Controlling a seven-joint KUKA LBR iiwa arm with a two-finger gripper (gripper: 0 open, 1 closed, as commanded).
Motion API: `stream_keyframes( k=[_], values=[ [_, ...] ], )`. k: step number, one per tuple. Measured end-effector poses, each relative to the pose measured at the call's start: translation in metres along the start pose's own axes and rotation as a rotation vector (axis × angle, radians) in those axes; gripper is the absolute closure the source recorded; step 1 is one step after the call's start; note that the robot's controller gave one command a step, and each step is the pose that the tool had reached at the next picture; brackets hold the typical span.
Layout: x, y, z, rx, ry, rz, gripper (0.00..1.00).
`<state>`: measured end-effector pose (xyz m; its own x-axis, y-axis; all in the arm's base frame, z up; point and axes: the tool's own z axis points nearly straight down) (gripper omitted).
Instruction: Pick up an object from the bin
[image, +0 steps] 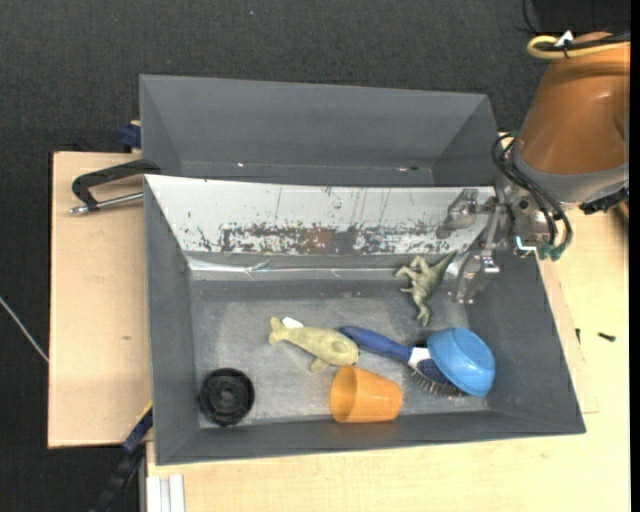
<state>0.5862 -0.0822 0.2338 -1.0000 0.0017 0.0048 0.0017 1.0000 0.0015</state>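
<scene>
1. Camera view: the tool (470, 288) hangs low at the right rear of the grey metal bin (170, 330), close to the back wall. Whether it is apart or together cannot be told.
2. Touching or just beside its left side is a pale green plastic toy dinosaur (420, 280). I cannot tell whether the tool grips it.
3. Nearer the front lie a blue-handled brush (462, 362) with a light blue bowl over its head, an orange plastic cup on its side (365, 395), a yellow-green rubbery toy fish (315, 345) and, well apart at the left front, a black round cap (225, 393).
4. Judged as the likely pick, the dinosaur looks light and stiff, with thin limbs that could slip or snag. The trunk is the safest hold.
</scene>
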Motion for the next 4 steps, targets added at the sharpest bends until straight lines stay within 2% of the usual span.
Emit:
stream_keyframes(
  k=[1,2,3,4],
  values=[
    [0.011,0.037,0.138,0.006,-0.031,-0.124,0.0],
    [0.071,0.083,0.16,0.0,-0.012,-0.113,0.0],
    [0.068,0.081,0.159,0.002,-0.018,-0.11,1.0],
    [0.065,0.066,0.019,0.004,-0.016,-0.315,1.0]
  ],
)
